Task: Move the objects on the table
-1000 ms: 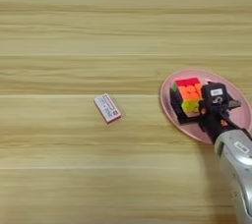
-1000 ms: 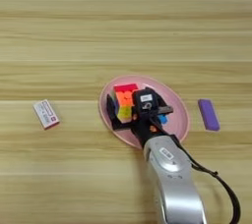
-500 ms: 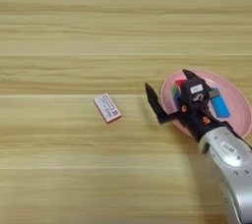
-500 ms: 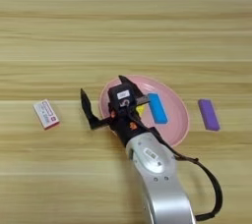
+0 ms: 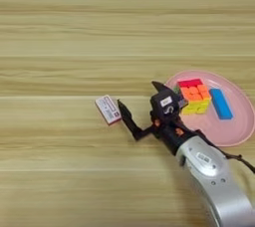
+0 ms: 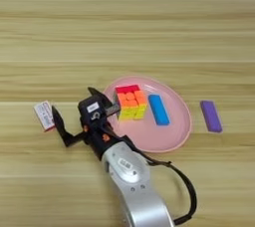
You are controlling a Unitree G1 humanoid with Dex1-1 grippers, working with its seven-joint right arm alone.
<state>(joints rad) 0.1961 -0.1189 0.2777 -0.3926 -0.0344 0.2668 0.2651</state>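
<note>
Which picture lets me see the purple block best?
The right eye view. There the purple block lies in full sight on the table, just right of the pink plate and apart from it. The left eye view does not show it at all, because that picture ends at the plate's right rim.

Right arm reaching in from the near right, gripper spread wide.

The silver forearm (image 6: 130,181) enters from the near edge and angles up and to the left, ending in a black wrist block with a white label and small orange marks. A black cable loops off the forearm's right side. The gripper (image 5: 142,106) points left and away from the robot, its two black fingers splayed well apart: one finger (image 5: 125,118) juts out to the left, low and long, the other (image 5: 160,87) rises at the far side of the wrist block. Nothing sits between them.
</note>
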